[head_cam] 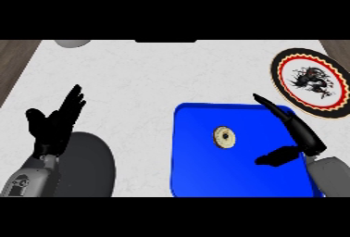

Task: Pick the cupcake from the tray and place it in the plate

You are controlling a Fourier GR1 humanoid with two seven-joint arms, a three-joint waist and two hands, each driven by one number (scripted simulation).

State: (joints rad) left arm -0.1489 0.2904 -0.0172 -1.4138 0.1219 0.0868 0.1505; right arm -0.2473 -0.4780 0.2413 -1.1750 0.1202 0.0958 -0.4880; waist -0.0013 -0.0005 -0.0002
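Note:
A small round cupcake [224, 138], cream with a tan ring, sits near the middle of a bright blue tray [198, 176]. The plate [285, 74], black with a red and cream rim and a dark figure in its centre, lies at the far right of the counter. My right hand [295, 127] hovers over the tray's right side, fingers straight and thumb spread, a short way right of the cupcake and not touching it. My left hand [56, 121] rests open at the left, fingers up.
White counter with wooden floor showing at both upper corners. A grey round object [71, 43] peeks in at the top edge, left of centre. A dark round flat object lies on the counter by my left forearm.

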